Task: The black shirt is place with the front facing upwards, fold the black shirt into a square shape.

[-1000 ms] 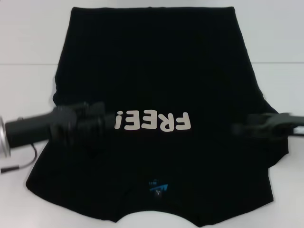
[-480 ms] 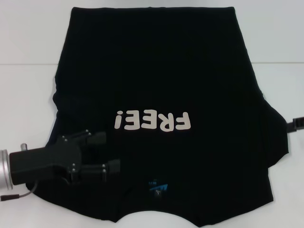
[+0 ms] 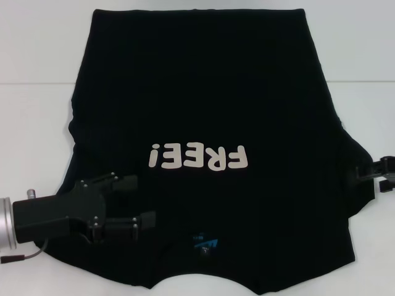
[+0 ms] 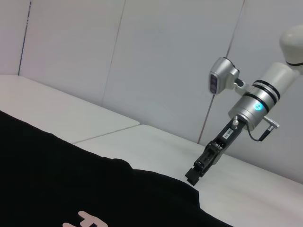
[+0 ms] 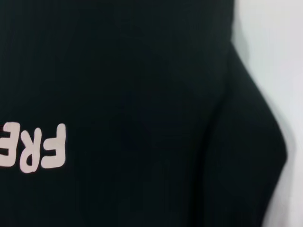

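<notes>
The black shirt [image 3: 203, 92] lies flat on the white table, its sides spread out. Its off-white "FREE!" print [image 3: 199, 157] faces up, and the small blue neck label [image 3: 203, 242] is at the near edge. My left gripper [image 3: 139, 200] hovers open over the shirt's near left part, below the print, with nothing between its fingers. My right gripper [image 3: 369, 173] is at the shirt's right edge, mostly out of the head view. The left wrist view shows the right gripper [image 4: 194, 172] just above the shirt [image 4: 71, 179] at its edge. In the right wrist view, the shirt [image 5: 142, 94] fills most of the picture.
The white table [image 3: 37, 61] shows bare strips to the left, right and far side of the shirt. A thin cable [image 3: 24, 256] hangs off my left wrist near the table's front left. A pale wall [image 4: 142, 56] rises behind the table.
Both grippers have left the print's level. The left one dropped toward the near left of the shirt and opened wide. The right one withdrew to the right edge, then edged back in slightly.
</notes>
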`<state>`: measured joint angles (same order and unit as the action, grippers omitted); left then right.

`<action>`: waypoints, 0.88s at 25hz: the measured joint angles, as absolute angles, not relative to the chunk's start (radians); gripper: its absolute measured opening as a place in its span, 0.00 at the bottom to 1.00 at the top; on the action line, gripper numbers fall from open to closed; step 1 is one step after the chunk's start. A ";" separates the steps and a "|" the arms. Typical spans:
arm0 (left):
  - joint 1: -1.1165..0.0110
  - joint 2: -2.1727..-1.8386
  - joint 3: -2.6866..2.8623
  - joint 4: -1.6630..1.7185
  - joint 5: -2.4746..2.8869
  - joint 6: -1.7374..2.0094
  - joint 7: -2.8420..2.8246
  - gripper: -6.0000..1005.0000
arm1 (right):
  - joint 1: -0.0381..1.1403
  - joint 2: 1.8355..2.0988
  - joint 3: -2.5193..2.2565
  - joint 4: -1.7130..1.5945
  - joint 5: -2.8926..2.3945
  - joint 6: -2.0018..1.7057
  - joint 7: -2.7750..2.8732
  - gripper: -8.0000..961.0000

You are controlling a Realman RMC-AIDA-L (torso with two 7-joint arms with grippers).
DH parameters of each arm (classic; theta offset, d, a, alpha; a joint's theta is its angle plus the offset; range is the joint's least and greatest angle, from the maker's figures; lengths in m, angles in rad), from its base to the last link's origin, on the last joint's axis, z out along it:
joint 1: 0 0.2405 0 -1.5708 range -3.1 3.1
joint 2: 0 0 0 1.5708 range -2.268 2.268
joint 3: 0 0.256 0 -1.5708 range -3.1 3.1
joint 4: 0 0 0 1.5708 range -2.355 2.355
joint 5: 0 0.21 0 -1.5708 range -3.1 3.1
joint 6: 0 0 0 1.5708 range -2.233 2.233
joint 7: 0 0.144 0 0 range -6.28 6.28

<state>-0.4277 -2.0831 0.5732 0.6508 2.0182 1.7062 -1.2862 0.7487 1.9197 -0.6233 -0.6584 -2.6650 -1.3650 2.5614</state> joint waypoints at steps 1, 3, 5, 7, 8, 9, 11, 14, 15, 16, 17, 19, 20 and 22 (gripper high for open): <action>-0.428 -2.083 0.573 0.651 2.018 1.706 -1.286 0.94 | 0.755 1.921 -0.628 -0.646 -2.665 -1.357 2.559 0.98; -0.427 -2.083 0.574 0.651 2.018 1.706 -1.286 0.94 | 0.764 1.922 -0.642 -0.625 -2.666 -1.340 2.559 0.98; -0.426 -2.083 0.572 0.652 2.018 1.707 -1.286 0.94 | 0.771 1.924 -0.654 -0.611 -2.666 -1.327 2.560 0.98; -0.426 -2.081 0.570 0.652 2.018 1.708 -1.286 0.94 | 0.775 1.924 -0.662 -0.603 -2.666 -1.322 2.562 0.98; -0.426 -2.081 0.570 0.652 2.018 1.708 -1.286 0.94 | 0.776 1.925 -0.667 -0.601 -2.666 -1.319 2.563 0.98; -0.425 -2.080 0.570 0.652 2.018 1.708 -1.286 0.94 | 0.777 1.925 -0.670 -0.600 -2.666 -1.316 2.564 0.98; -0.425 -2.079 0.570 0.651 2.018 1.708 -1.286 0.94 | 0.779 1.926 -0.673 -0.599 -2.665 -1.314 2.567 0.98; -0.425 -2.078 0.568 0.650 2.018 1.707 -1.286 0.94 | 0.780 1.928 -0.673 -0.608 -2.664 -1.314 2.568 0.98; -0.425 -2.078 0.568 0.650 2.018 1.707 -1.286 0.94 | 0.780 1.928 -0.673 -0.613 -2.664 -1.312 2.569 0.98; -0.425 -2.077 0.568 0.650 2.017 1.707 -1.286 0.94 | 0.779 1.928 -0.673 -0.616 -2.664 -1.311 2.569 0.95; -0.425 -2.077 0.568 0.650 2.017 1.707 -1.286 0.94 | 0.777 1.928 -0.673 -0.619 -2.664 -1.310 2.569 0.93; -0.425 -2.077 0.568 0.650 2.017 1.707 -1.287 0.94 | 0.775 1.928 -0.672 -0.621 -2.664 -1.309 2.569 0.88; -0.425 -2.077 0.568 0.650 2.017 1.708 -1.287 0.94 | 0.774 1.928 -0.672 -0.621 -2.664 -1.309 2.569 0.85; -0.425 -2.077 0.568 0.650 2.015 1.709 -1.287 0.93 | 0.773 1.928 -0.672 -0.621 -2.665 -1.307 2.569 0.78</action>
